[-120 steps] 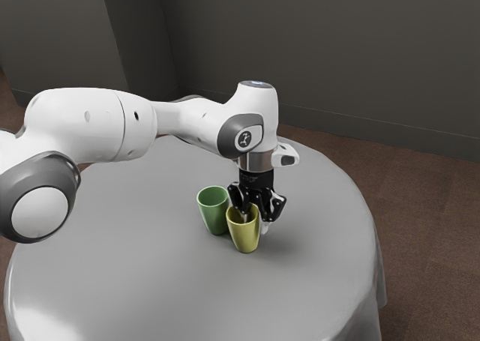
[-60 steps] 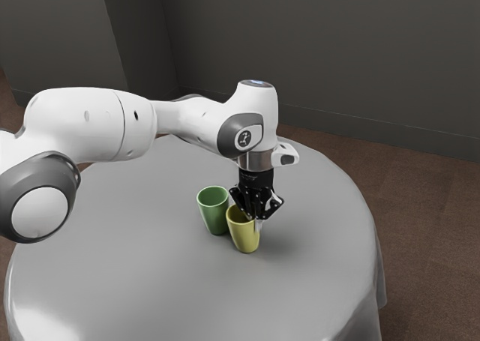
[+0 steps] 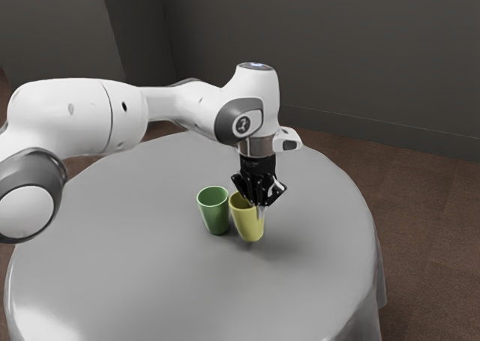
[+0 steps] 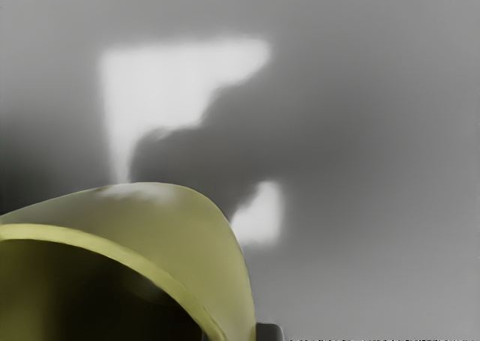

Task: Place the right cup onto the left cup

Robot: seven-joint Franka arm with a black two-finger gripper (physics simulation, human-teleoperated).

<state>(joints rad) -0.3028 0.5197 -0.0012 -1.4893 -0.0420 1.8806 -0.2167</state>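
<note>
My gripper [image 3: 257, 203] is shut on the wall of the yellow cup [image 3: 248, 222] at its rim, on the side toward the exterior view's right. The yellow cup hangs slightly above the table, a little tilted, with a shadow below it. Just beside it, toward the exterior view's left, the green cup [image 3: 215, 213] stands upright on the table, mouth up. In the wrist view the yellow cup [image 4: 191, 240] looms large at the lower edge, its mouth partly seen.
A round table with a grey cloth [image 3: 142, 266] carries the cups. Its edge curves round toward the exterior view's right, with brown floor [image 3: 427, 228] beyond. A dark wall [image 3: 360, 56] rises behind.
The fingers have closed together on the yellow cup's wall since the earliest picture. My gripper has then risen, lifting the cup off the table; the green cup has stayed put.
</note>
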